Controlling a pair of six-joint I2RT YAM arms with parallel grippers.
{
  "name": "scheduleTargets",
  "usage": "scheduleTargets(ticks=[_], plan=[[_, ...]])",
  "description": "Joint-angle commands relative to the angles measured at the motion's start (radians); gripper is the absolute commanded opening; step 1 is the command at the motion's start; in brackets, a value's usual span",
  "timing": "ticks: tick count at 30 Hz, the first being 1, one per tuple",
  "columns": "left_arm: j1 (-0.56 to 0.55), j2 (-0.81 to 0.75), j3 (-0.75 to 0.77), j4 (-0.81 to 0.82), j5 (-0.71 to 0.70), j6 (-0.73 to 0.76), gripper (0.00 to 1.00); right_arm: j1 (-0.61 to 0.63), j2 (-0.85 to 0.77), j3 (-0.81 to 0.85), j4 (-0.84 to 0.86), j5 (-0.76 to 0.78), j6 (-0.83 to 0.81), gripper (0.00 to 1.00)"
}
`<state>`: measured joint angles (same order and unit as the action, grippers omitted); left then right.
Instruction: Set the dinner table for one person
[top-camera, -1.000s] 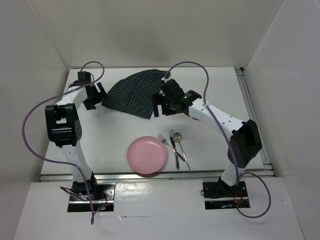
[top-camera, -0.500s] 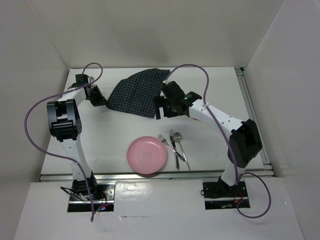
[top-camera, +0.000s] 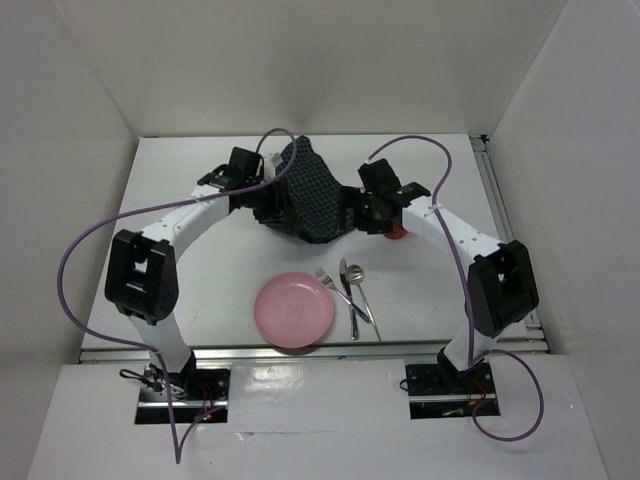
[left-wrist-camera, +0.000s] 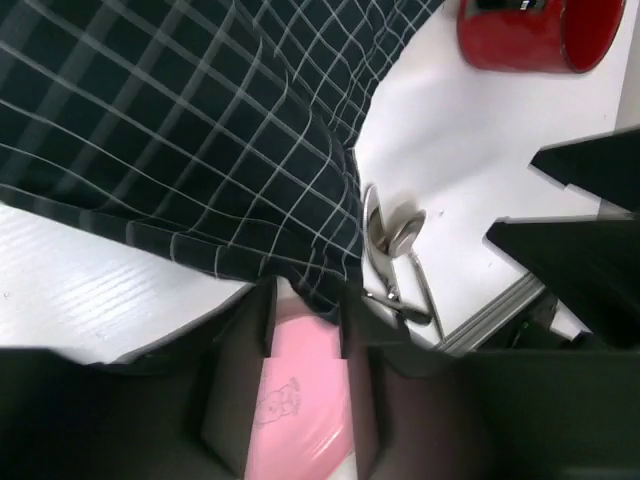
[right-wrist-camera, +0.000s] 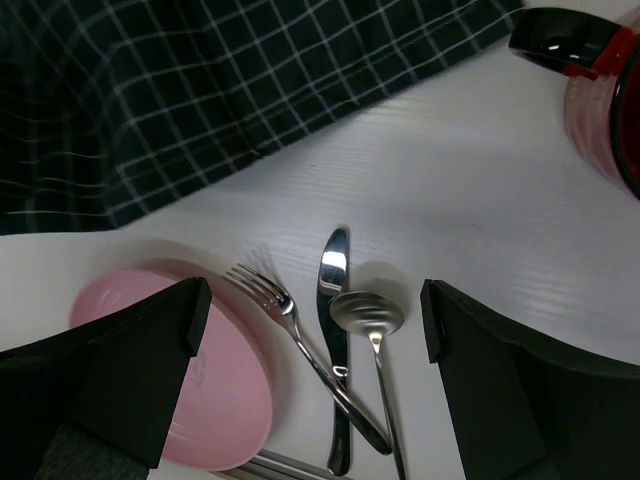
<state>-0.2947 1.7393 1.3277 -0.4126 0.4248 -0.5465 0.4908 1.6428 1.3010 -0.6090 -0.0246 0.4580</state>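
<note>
Top view: the white desk (top-camera: 200, 280) spans the middle and looks rigid and slick, with nothing to grip. The soft checked placemat (top-camera: 305, 200) is bunched at twelve o'clock from the pink plate (top-camera: 294, 310). Left wrist: the left gripper (left-wrist-camera: 305, 330) has narrow jaws parted at the cloth's hem, probably the best hold. Right wrist: the right gripper (right-wrist-camera: 315, 305) has wide, empty jaws.

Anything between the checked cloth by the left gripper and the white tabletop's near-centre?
Yes: a round pink plate lies at the near-centre of the matte white tabletop, with a metal fork, knife and spoon at its right. The left gripper is by the navy checked cloth farther back.
</note>
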Motion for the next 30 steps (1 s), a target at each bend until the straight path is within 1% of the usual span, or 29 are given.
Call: scheduleTargets(ticks=[1,2,4,6,7,8,9,10,11,12,13,14,15,16,17,18,19,21,23,26,28,30], plan=[[0.037,0.051,0.166,-0.167,-0.114,0.054,0.52,0.003,-0.058,0.007,0.063,-0.046,0.01,1.0],[0.049,0.051,0.238,-0.19,-0.13,0.063,0.74,0.02,-0.058,0.018,0.063,-0.037,-0.001,1.0],[0.1,0.051,0.286,-0.201,-0.153,0.063,0.89,0.051,-0.028,0.052,0.03,0.029,-0.012,1.0],[0.138,0.086,0.34,-0.215,-0.162,0.051,0.89,0.077,-0.002,0.093,0.018,0.043,-0.012,1.0],[0.158,0.107,0.364,-0.232,-0.172,0.042,0.88,0.077,0.009,0.093,0.008,0.043,0.016,1.0],[0.19,0.13,0.404,-0.245,-0.172,0.03,0.83,0.089,0.009,0.102,0.008,0.028,0.034,1.0],[0.204,0.176,0.416,-0.246,-0.172,0.03,0.81,0.089,0.009,0.087,0.023,0.002,0.062,1.0],[0.225,0.199,0.426,-0.255,-0.152,0.017,0.79,0.089,0.009,0.071,0.059,-0.018,0.126,1.0],[0.226,0.224,0.441,-0.244,-0.141,0.008,0.77,0.115,0.0,0.051,0.09,-0.04,0.152,1.0],[0.239,0.25,0.456,-0.244,-0.141,0.008,0.76,0.132,0.0,0.019,0.119,-0.052,0.166,0.96],[0.239,0.305,0.473,-0.256,-0.129,-0.001,0.76,0.162,0.0,0.018,0.139,-0.028,0.148,0.95],[0.239,0.333,0.504,-0.268,-0.11,-0.001,0.78,0.236,0.029,0.061,0.14,0.02,0.134,0.95],[0.25,0.357,0.514,-0.269,-0.094,-0.001,0.79,0.271,0.055,0.093,0.112,0.131,0.114,0.94],[0.25,0.379,0.515,-0.269,-0.08,-0.001,0.83,0.305,0.084,0.128,0.091,0.178,0.076,0.94],[0.25,0.419,0.527,-0.269,-0.046,-0.012,0.83,0.365,0.15,0.195,0.039,0.225,0.0,0.94],[0.25,0.437,0.541,-0.269,-0.028,-0.012,0.83,0.388,0.181,0.222,0.022,0.268,-0.042,0.94],[0.25,0.456,0.554,-0.287,-0.015,-0.012,0.84,0.405,0.205,0.237,0.022,0.279,-0.123,0.95],[0.24,0.483,0.564,-0.298,-0.015,-0.012,0.84,0.443,0.253,0.251,0.022,0.29,-0.198,0.95],[0.239,0.496,0.541,-0.298,-0.015,-0.012,0.84,0.453,0.272,0.251,0.049,0.311,-0.211,0.94],[0.239,0.505,0.48,-0.241,-0.015,-0.038,0.83,0.453,0.316,0.251,0.072,0.33,-0.22,0.93],[0.239,0.505,0.459,-0.206,-0.005,-0.058,0.82,0.453,0.336,0.251,0.095,0.368,-0.22,0.93],[0.239,0.505,0.441,-0.18,0.015,-0.067,0.8,0.453,0.367,0.251,0.11,0.391,-0.22,0.86]])
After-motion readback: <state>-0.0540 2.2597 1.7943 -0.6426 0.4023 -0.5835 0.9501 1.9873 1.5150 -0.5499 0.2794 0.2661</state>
